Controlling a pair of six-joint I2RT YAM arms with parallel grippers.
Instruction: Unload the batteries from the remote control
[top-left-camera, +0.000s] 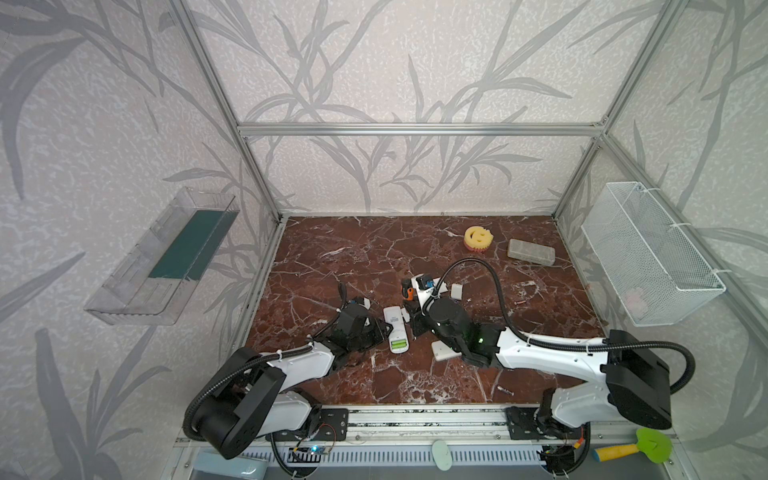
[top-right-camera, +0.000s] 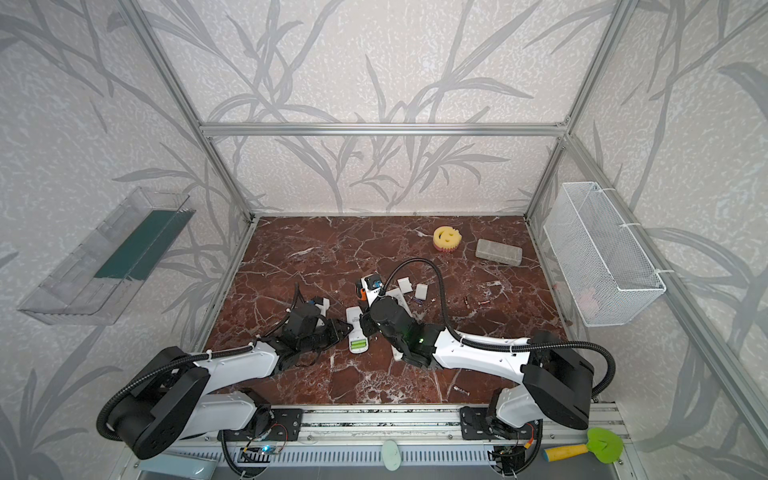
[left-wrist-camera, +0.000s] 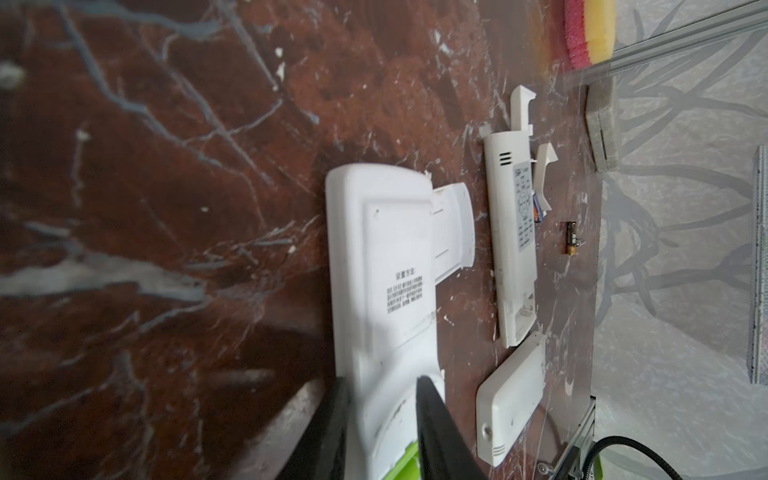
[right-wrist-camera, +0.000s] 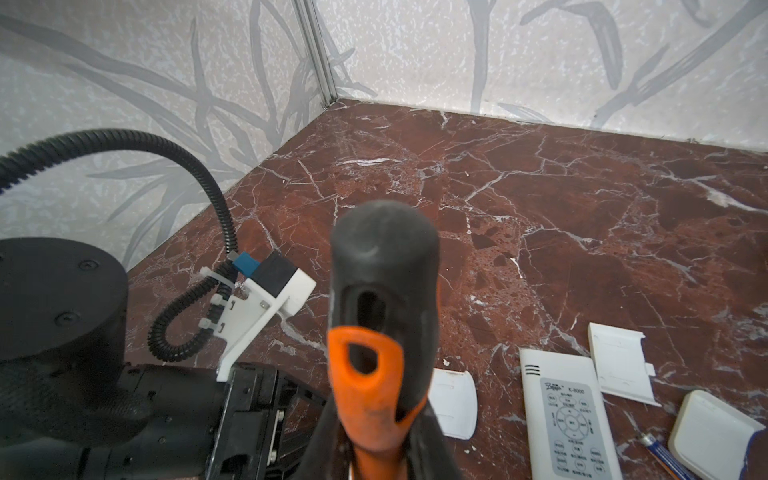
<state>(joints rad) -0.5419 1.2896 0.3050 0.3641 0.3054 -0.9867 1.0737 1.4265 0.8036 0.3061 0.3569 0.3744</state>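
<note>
On the dark red marble bench (top-left-camera: 353, 257) the remote control (top-left-camera: 395, 322) lies face down, with its back upward and the battery compartment at its near end uncovered. The green batteries (top-left-camera: 400, 344) sit side by side inside this compartment. Both top views show them, and in the left wrist view a piece of the green (left-wrist-camera: 399, 465) shows at the edge of the picture. The left gripper (left-wrist-camera: 382, 380) comes from the left side. Its two black fingers (left-wrist-camera: 328, 432) are partly open at the left long edge of the remote control, just beside the green batteries. The right gripper (right-wrist-camera: 376, 457) is clenched around a screwdriver (right-wrist-camera: 382, 316) with a black and orange handle. It holds the screwdriver just behind the remote control, and the tip is hidden. A white cover (left-wrist-camera: 453, 228) lies just beside the remote control. A second remote (left-wrist-camera: 513, 232) lies face up to the right of it, and a blue battery (right-wrist-camera: 660, 453) lies close to this one. A dark battery (left-wrist-camera: 570, 237) with a golden end lies alone on the bench, a little further right. A silvery grey battery (top-left-camera: 504, 390) lies near the front edge, well apart from the remote control. At the back right corner there are a yellow sponge (top-left-camera: 478, 237) with a smiling face and a grey block (top-left-camera: 531, 251), near each other.
</note>
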